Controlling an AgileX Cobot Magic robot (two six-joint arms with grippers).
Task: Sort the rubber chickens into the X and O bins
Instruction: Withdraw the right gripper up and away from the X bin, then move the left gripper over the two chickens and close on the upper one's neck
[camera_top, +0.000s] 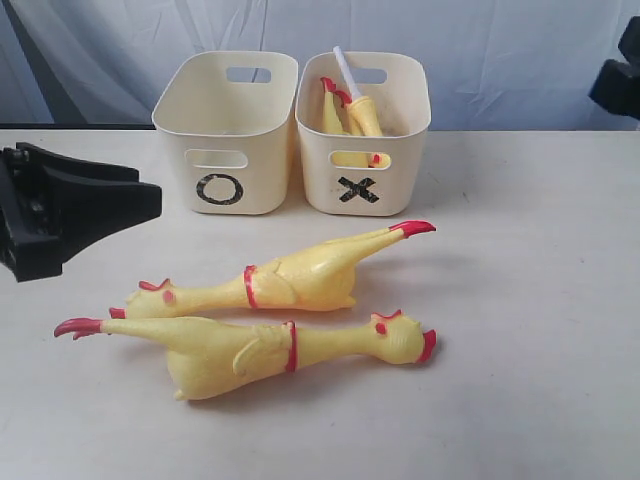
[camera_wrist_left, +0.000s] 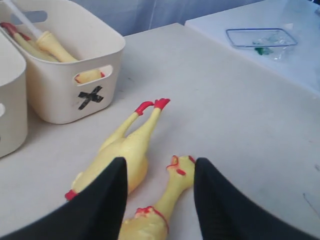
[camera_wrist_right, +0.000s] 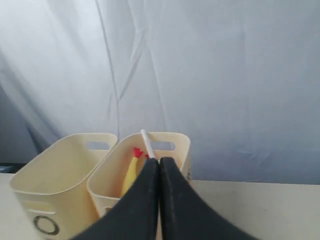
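On the cream table (camera_top: 520, 340), two rubber chickens (camera_top: 290, 280) lie mid-frame, the third chicken (camera_top: 362, 115) in the X bin (camera_top: 400, 185), upper centre. We judge them light and squashy: pinch the neck. Above them the left gripper (camera_wrist_left: 160, 167) gapes empty; the right gripper (camera_wrist_right: 160, 167) is closed on nothing.

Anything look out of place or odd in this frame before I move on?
A white stick juts up out of the X bin, alongside the rubber chicken stood on end inside. It looks like no chicken part, though whether it is attached I cannot tell. Nothing looks spilled or damaged.
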